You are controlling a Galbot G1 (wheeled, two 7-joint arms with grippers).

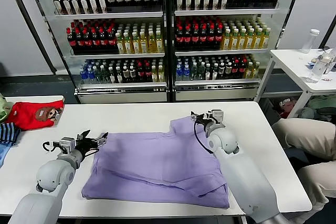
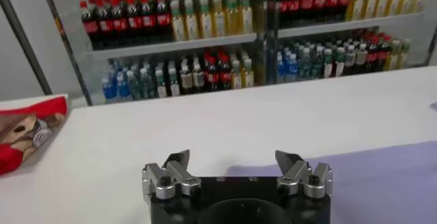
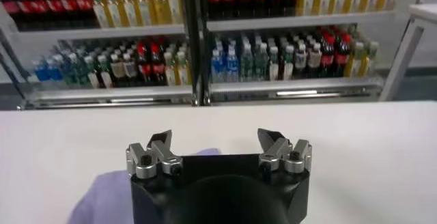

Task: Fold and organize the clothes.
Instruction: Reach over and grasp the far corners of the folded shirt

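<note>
Lavender T-shirt (image 1: 157, 166) is seen spread flat, plain side up, on the white table (image 1: 131, 116), its long axis running from left to right. Left gripper (image 1: 103, 140) is held just beside the shirt's left edge, fingers apart and nothing gripped (cloth lies to its right). Right gripper (image 1: 201, 120) is poised at the far sleeve, fingers likewise spread, no fabric pinched; each arm is judged nearest its own side. Farther left, a red garment (image 1: 35, 114) w/ brown cartoon patch is laid at the table's end. Behind, drink coolers (image 1: 168, 30) are stocked w/ bottles; no label text can be read.
</note>
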